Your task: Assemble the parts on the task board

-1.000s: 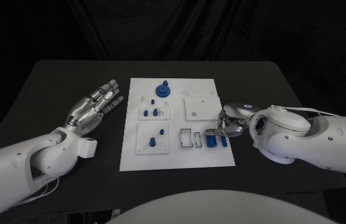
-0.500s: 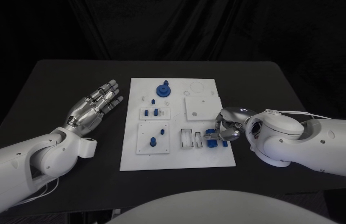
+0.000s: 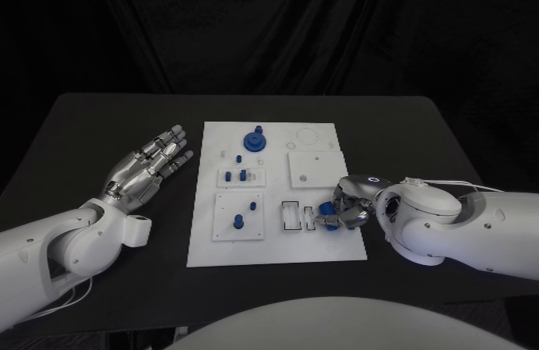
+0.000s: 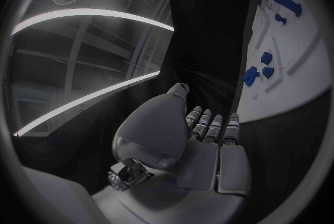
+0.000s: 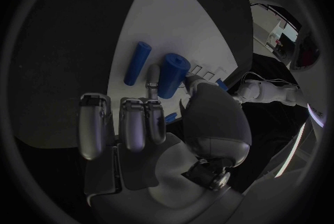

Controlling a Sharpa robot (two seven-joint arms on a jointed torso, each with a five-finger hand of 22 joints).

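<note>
Right hand [image 3: 350, 207] with fingers curled, pinching a thick blue cylinder [image 5: 170, 74] over the task board [image 3: 275, 245], thin blue rod [image 5: 137, 62] lying just beside the fingertips, left hand [image 3: 149, 167] far across, flat, open, holding nothing

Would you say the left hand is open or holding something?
Open: the left hand lies beside the white board, fingers spread, holding nothing.

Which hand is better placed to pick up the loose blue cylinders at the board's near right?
Right. The right hand is already over the blue cylinders, fingers touching one; the left hand lies open, off the task board.
</note>
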